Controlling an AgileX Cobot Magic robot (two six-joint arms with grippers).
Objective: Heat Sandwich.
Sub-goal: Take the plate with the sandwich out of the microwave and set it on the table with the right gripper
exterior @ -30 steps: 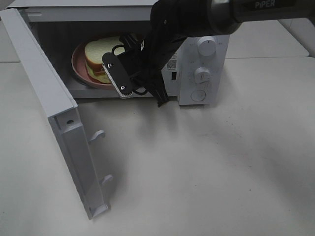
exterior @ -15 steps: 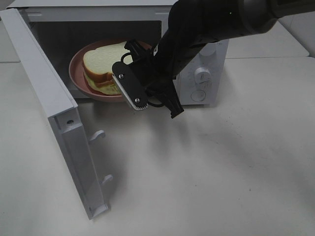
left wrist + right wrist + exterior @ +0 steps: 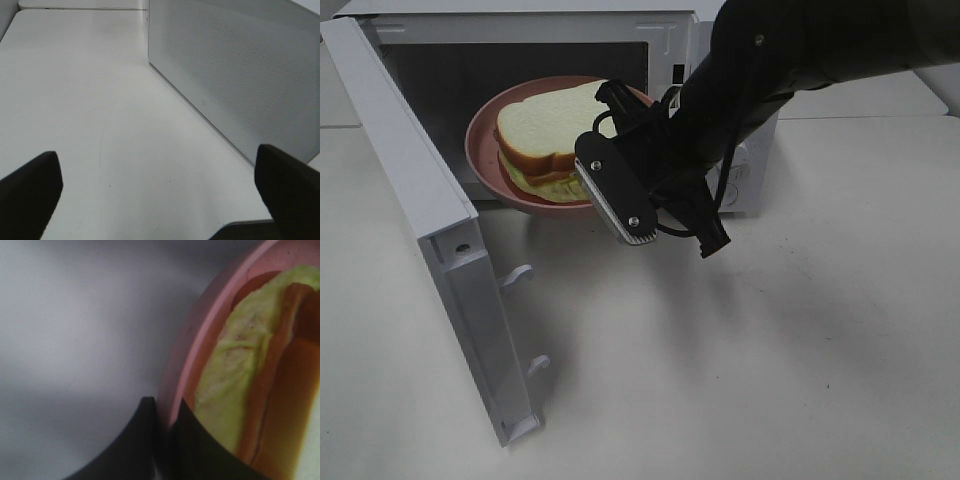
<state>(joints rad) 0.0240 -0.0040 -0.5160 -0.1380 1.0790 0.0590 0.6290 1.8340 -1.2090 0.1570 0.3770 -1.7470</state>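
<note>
The sandwich (image 3: 545,135), white bread over orange filling and a yellow-green layer, lies on a round pink plate (image 3: 483,150) at the mouth of the open white microwave (image 3: 520,28). My right gripper (image 3: 603,187) is shut on the plate's right rim and holds it up. In the right wrist view the fingertips (image 3: 150,435) pinch the pink rim (image 3: 200,345), with the sandwich filling (image 3: 260,405) beside them. My left gripper (image 3: 160,200) is open and empty above the table, next to the microwave's perforated wall (image 3: 240,75). It does not show in the exterior view.
The microwave door (image 3: 430,230) stands swung open to the left, with its latch hooks (image 3: 520,272) sticking out. My right arm hides most of the control panel (image 3: 745,175). White table (image 3: 770,360) spreads in front and to the right.
My right gripper has drawn the plate and sandwich out of the microwave cavity toward the front and right. The door has not moved.
</note>
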